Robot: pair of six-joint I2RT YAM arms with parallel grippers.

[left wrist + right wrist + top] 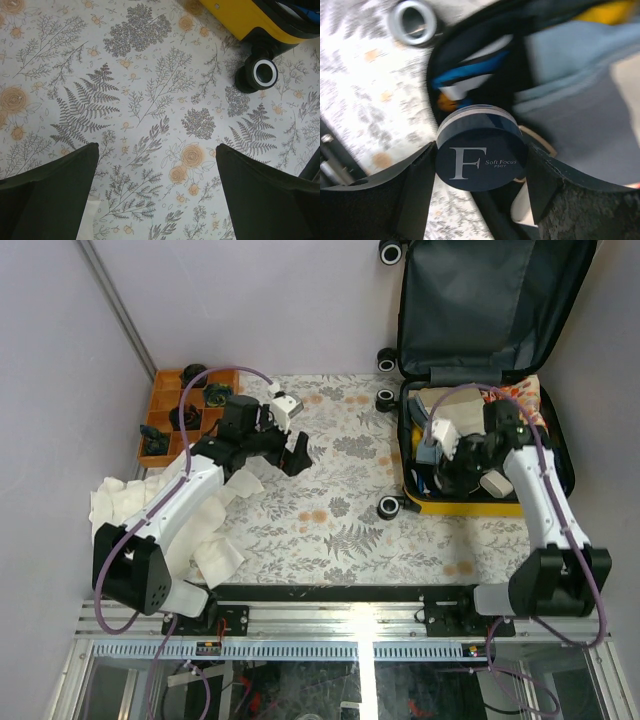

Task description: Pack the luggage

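The luggage [470,508], a yellow hard-shell suitcase with black wheels, lies open at the right of the table. Its dark-lined lid [490,310] stands up against the wall. My right gripper [462,465] hangs over the front left corner of the luggage. In the right wrist view my right gripper [480,150] is shut on a round dark-blue jar [481,165] with "F Soft Focus" on its lid. Below it lie grey fabric [570,100] and blue items inside the case. My left gripper [292,430] is open over the floral tablecloth, its jaws [157,150] holding nothing.
An orange compartment tray [165,415] with small dark parts sits at the back left. Crumpled white cloths [215,550] lie by the left arm's base. A suitcase wheel [264,72] and the yellow shell [240,15] show ahead of the left gripper.
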